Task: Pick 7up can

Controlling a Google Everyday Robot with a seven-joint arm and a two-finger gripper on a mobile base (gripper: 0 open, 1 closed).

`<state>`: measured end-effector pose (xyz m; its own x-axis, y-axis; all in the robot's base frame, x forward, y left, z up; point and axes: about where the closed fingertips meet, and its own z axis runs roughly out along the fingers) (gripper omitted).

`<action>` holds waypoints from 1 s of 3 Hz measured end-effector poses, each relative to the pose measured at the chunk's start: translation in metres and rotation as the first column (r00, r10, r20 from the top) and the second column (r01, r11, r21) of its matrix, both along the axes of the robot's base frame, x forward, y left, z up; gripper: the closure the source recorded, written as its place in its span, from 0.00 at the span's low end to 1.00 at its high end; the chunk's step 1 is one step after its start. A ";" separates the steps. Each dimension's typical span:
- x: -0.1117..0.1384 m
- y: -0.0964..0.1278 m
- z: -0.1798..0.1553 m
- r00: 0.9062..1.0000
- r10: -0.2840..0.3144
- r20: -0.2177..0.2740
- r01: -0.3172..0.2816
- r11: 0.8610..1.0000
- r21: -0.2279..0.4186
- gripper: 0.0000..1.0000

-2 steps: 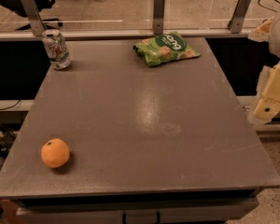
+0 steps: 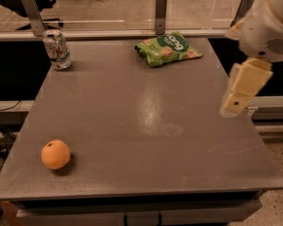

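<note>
Lying nearest, an orange [image 2: 55, 154] sat front-left on the table [image 2: 146, 126]. The gripper [image 2: 236, 100] hung over the right edge, nothing visibly held; it was fully open. The 7up can [image 2: 56, 50] stood upright at the far-left corner, long axis vertical, top upward. A level sideways approach across the table, clear of the snack bag [image 2: 169, 48], would likely suit it.

The can [image 2: 56, 50] is standing upright near the far left corner of the table [image 2: 146, 126], close to its left edge. It is showing a silvery-white body with green and red markings and a silver top, and its base is resting flat on the grey surface. The gripper [image 2: 237, 98] is hanging over the table's right edge, well apart from the can, on the opposite side.
</note>
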<state>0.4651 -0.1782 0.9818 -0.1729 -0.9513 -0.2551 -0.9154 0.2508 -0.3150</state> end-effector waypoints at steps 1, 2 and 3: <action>0.046 0.067 -0.022 0.998 0.059 0.013 -0.060 0.996 0.070 0.00; 0.084 0.141 -0.038 0.991 0.131 0.027 -0.133 0.981 0.143 0.00; 0.112 0.214 -0.048 0.980 0.195 0.047 -0.201 0.947 0.251 0.00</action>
